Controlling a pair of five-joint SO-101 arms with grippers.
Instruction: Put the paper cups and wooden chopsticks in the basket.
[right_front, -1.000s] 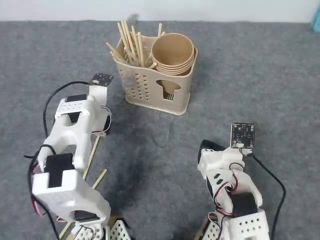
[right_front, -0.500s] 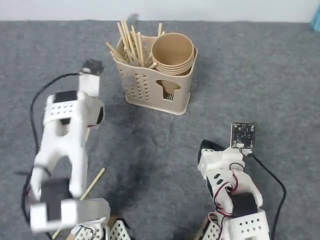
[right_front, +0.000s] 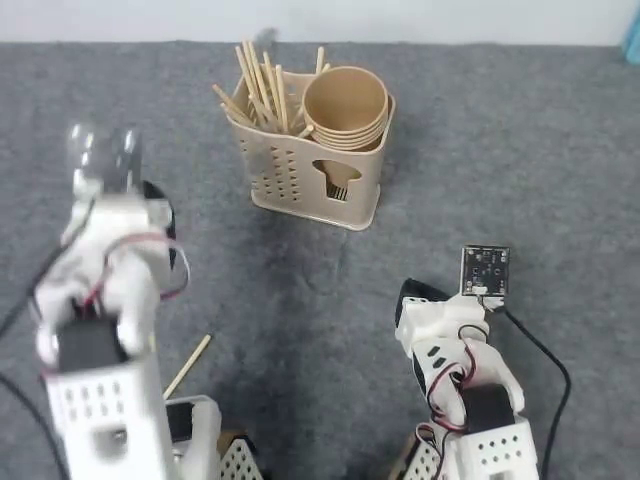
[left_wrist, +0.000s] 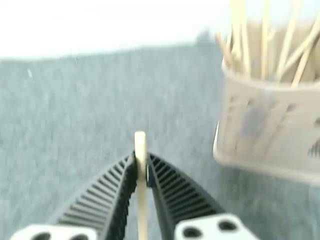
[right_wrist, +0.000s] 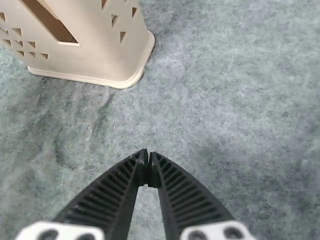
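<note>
On the grey mat (right_front: 520, 150) the basket (right_front: 300, 180) stood, holding the stacked paper cups (right_front: 345, 105) beside a bundle of chopsticks (right_front: 258, 85). The right gripper (right_wrist: 148, 165) hung over bare mat near the basket, jaws together on nothing; the left gripper (left_wrist: 141, 162) was clamped on a single chopstick (left_wrist: 140, 142), off to the basket's side. One loose chopstick (right_front: 189, 366) lay on the mat by the left arm (right_front: 105, 290).

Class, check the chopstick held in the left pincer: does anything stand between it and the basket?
Nothing visible does. The left pincer is shut on the wooden chopstick, and bare grey mat lies between it and the basket, whose open top already holds other chopsticks.
</note>
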